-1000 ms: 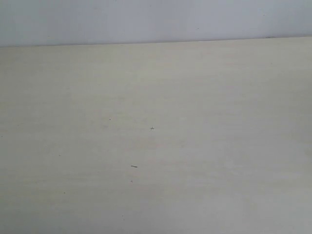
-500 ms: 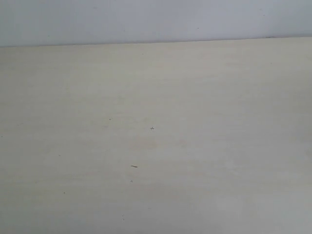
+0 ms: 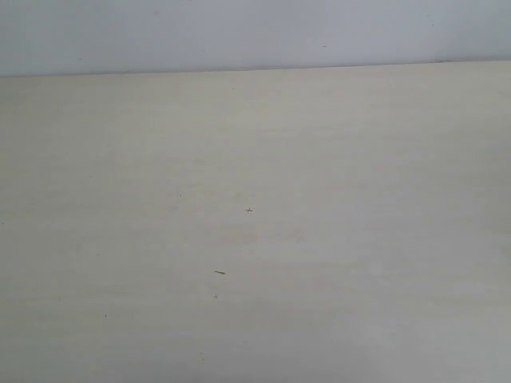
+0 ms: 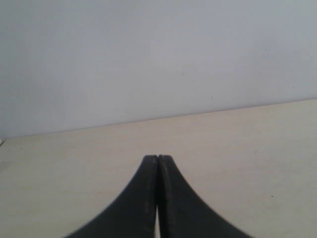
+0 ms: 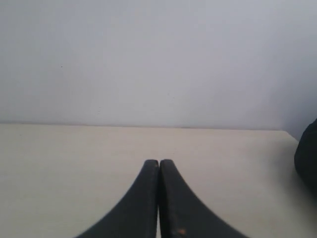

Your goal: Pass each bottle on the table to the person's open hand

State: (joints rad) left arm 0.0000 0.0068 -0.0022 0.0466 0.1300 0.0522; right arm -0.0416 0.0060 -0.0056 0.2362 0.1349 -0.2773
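Note:
The pale beige table (image 3: 335, 239) fills the exterior view, bare but for a few tiny dark specks (image 3: 219, 272). No bottle and no person's hand shows in any view. Neither arm appears in the exterior view. In the left wrist view my left gripper (image 4: 157, 157) is shut, its black fingers pressed together over the table (image 4: 247, 148) with nothing between them. In the right wrist view my right gripper (image 5: 159, 161) is shut too, empty, above the table (image 5: 59, 168).
A plain grey-white wall (image 3: 255, 32) rises behind the table's far edge. A dark rounded object (image 5: 308, 153) sits at the border of the right wrist view, too cropped to identify.

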